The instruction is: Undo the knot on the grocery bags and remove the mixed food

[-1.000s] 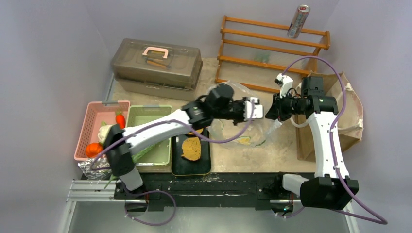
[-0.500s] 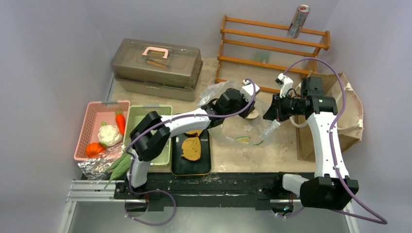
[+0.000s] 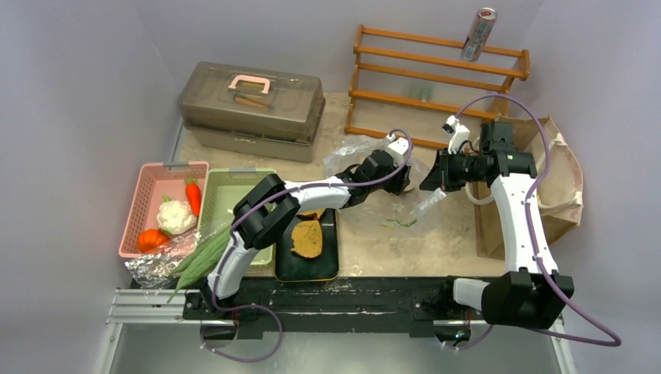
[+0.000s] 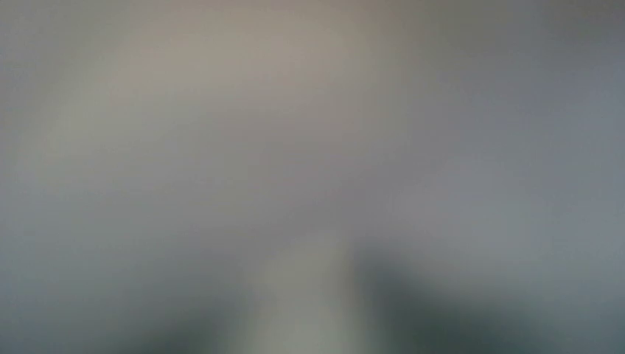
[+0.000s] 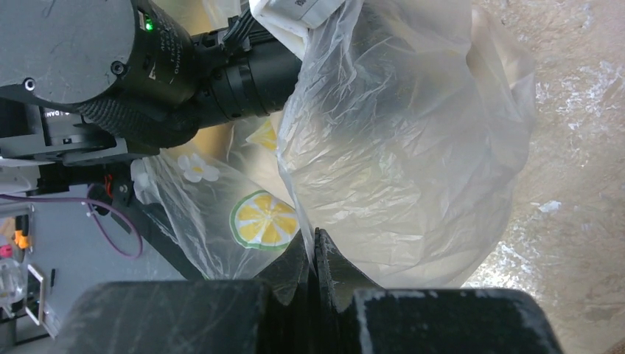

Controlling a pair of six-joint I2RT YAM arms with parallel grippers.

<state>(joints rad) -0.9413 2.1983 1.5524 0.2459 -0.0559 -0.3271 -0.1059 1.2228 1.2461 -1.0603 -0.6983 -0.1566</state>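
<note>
Tension counts: right pincer (image 5: 315, 247), pinching the transparent plastic bag (image 5: 398, 147), should lift its mouth; left pincer (image 3: 399, 179), apparently inside the bag, spread or not cannot be told.

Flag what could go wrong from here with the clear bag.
1. The right hand pinches only a thin fold of the crinkly transparent plastic bag; the film may slip out or tear if tugged.
2. The left hand is pushed into that bag and its wrist view is pure blur, so it may well close on film alone.
</note>
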